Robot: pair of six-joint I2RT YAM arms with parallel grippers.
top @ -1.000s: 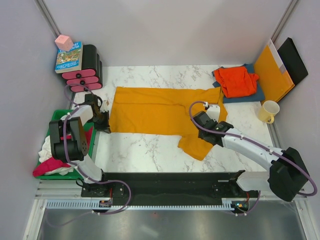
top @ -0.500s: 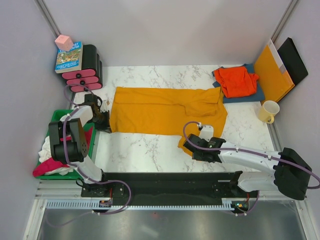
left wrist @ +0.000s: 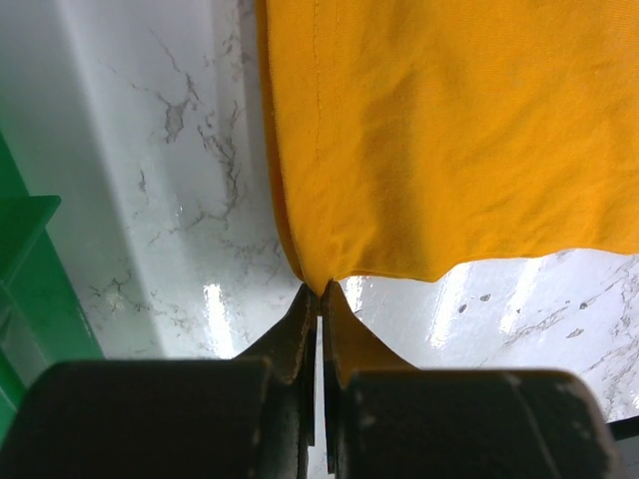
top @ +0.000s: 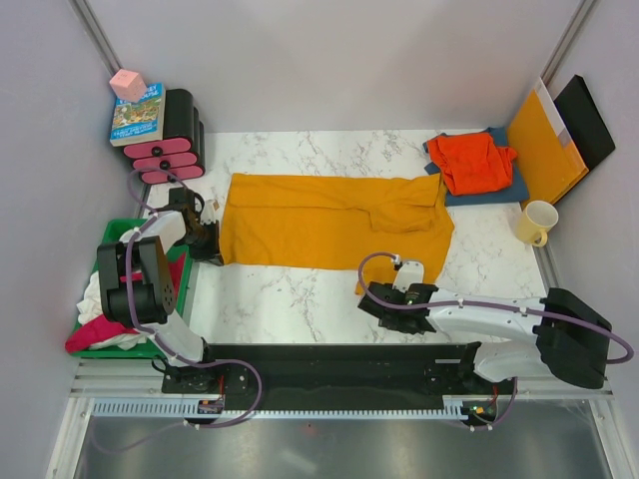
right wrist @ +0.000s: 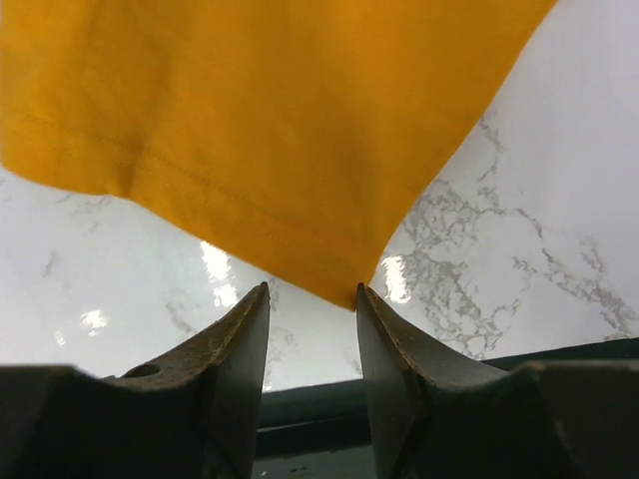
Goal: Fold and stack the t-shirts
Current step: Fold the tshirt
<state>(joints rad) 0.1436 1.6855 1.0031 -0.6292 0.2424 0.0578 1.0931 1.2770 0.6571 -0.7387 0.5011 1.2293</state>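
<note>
Mug [top: 537, 222] near folder [top: 544, 150]; pink cube [top: 128, 85] on book [top: 138, 113]; green bin [left wrist: 25, 289] left.

I have the left arm folded back at the left edge, its left gripper [left wrist: 320, 291] pinched tight on the mustard-yellow t-shirt [left wrist: 449, 130], while the right arm lies low, reaching leftward, right gripper [right wrist: 312, 289] jaws standing apart.

Dark blue t-shirt [top: 520, 185] mostly covered by red-orange t-shirt [top: 473, 160]. Mustard t-shirt [left wrist: 449, 130] cut off by the edges of both wrist views. White t-shirt [top: 91, 296] partly masked by left arm [top: 135, 274].
</note>
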